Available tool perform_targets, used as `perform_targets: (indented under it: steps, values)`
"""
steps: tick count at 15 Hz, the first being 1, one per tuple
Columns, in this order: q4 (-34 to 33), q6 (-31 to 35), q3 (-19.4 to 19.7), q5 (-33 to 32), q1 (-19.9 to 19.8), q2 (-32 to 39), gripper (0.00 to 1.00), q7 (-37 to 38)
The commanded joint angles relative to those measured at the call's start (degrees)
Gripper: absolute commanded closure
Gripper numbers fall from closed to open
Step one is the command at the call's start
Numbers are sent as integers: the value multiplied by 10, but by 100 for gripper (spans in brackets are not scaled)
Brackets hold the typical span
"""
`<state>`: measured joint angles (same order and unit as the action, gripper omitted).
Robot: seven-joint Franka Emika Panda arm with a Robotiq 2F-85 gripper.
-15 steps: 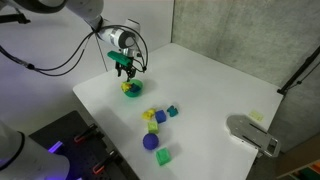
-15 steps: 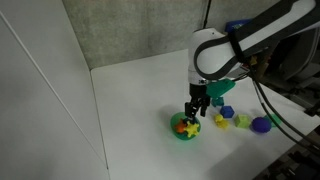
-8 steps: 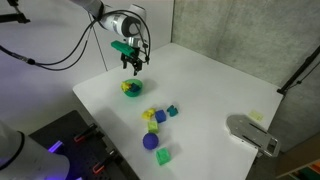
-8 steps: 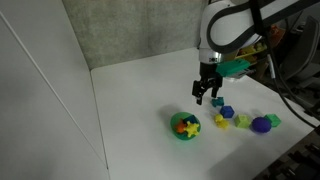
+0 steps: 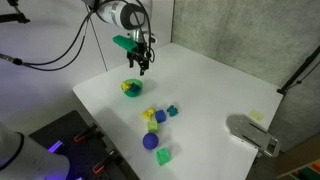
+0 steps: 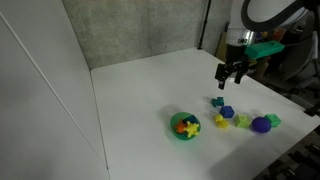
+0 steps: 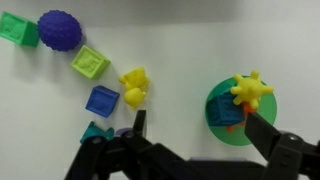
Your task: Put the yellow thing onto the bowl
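The green bowl (image 7: pixel 213 108) stands on the white table and shows in both exterior views (image 5: pixel 131 90) (image 6: pixel 178 133). The yellow thing (image 7: pixel 252 89), a bright spiky piece, lies in the bowl on top of a blue block (image 7: pixel 228 116) and an orange piece; it also shows in an exterior view (image 6: pixel 188 126). My gripper (image 7: pixel 200 125) is open and empty. It hangs high above the table, away from the bowl, in both exterior views (image 5: pixel 143 64) (image 6: pixel 233 76).
Loose toys lie beside the bowl: yellow pieces (image 7: pixel 133 88) near a blue block (image 7: pixel 102 100), a lime block (image 7: pixel 90 62), a purple-blue ball (image 7: pixel 60 29) and a green block (image 7: pixel 18 28). A grey device (image 5: pixel 252 134) sits near a table edge.
My gripper has risen from just above the bowl and moved away from it across the table. The yellow thing stays in the bowl.
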<state>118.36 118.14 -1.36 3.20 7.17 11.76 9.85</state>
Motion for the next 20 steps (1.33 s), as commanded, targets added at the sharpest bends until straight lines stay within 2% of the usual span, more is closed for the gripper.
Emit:
perform_targets:
  steps: [1, 7, 12, 14, 20]
  values:
    - [77, 16, 7, -26, -22, -83, 0, -2]
    - [173, 59, 24, -45, -67, -212, 0, -64]
    - [197, 50, 27, -40, -86, -299, 0, -51]
    - [201, 50, 24, -41, -89, -316, 0, -44]
    - [197, 50, 25, -36, -87, -306, 0, -55]
